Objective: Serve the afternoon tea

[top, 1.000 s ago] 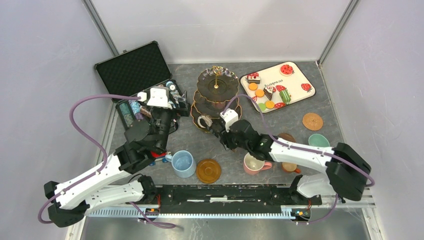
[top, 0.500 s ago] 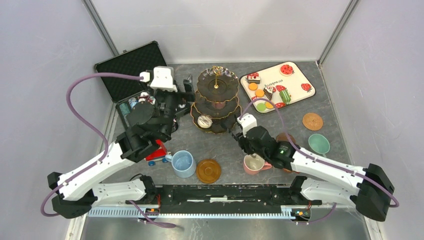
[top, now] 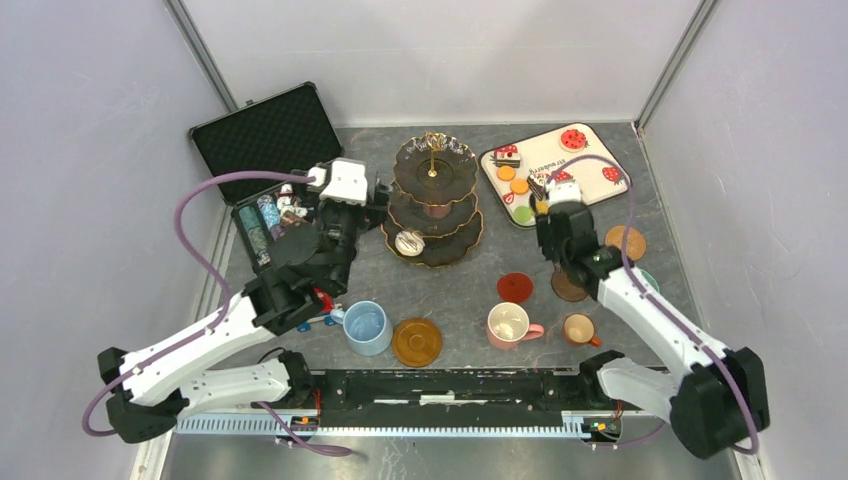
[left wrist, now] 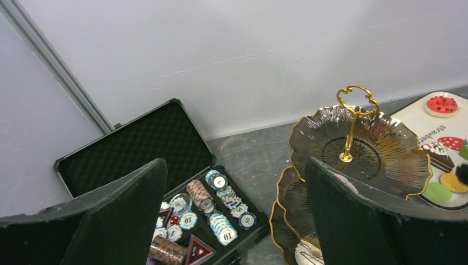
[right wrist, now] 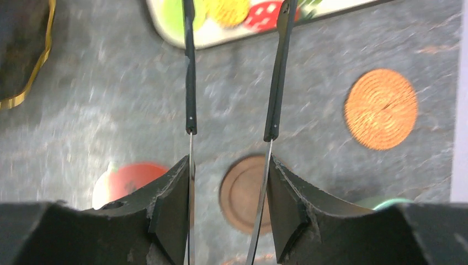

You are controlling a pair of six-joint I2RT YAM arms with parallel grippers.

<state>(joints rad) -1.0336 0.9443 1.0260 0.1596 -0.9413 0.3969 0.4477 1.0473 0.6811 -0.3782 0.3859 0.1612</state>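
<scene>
We judge that our right gripper (right wrist: pixel 237 14), fingers part open and holding tongs, hangs at the tray (top: pixel 600 150) to fetch a sweet, while our left gripper (left wrist: pixel 234 171), wide and empty, hovers beside the stand (top: pixel 455 165) at mid-table.

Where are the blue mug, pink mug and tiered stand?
blue mug (top: pixel 367 326): top external view, inside bottom.
pink mug (top: pixel 509 322): top external view, inside bottom.
tiered stand (top: pixel 452 177): top external view, bare top tier.
</scene>
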